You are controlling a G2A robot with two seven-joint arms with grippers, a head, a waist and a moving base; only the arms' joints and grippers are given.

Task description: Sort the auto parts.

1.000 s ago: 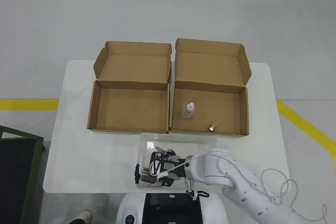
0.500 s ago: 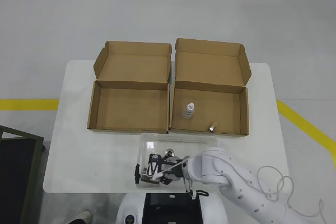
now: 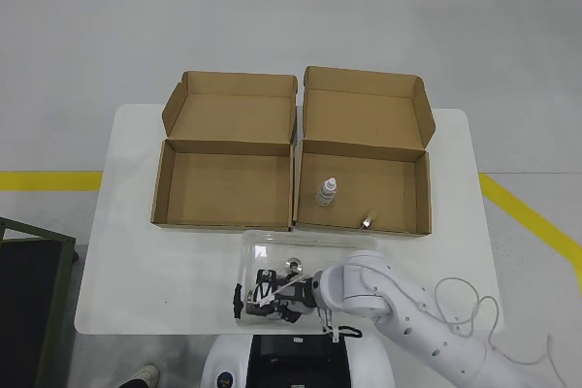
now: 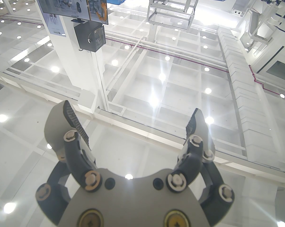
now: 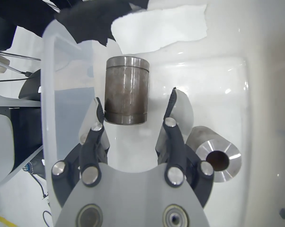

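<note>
The white bench (image 3: 126, 242) carries two open cardboard boxes side by side toward its far edge. The left box (image 3: 223, 189) holds nothing. The right box (image 3: 388, 189) holds a small white bottle (image 3: 327, 191) and a tiny metal part (image 3: 368, 222) by its near wall.

A clear plastic bin (image 3: 301, 234) sits at the bench's near edge. Inside it, the right end effector (image 3: 267, 294) is spread open around a steel sleeve (image 5: 126, 90) without clamping it. The sleeve's long axis runs in line with the fingers (image 5: 171, 105). A second sleeve (image 5: 215, 157) lies just outside one finger, its bored end facing the camera.

The left end effector (image 4: 131, 107) is open, holds nothing and points at the ceiling.
</note>
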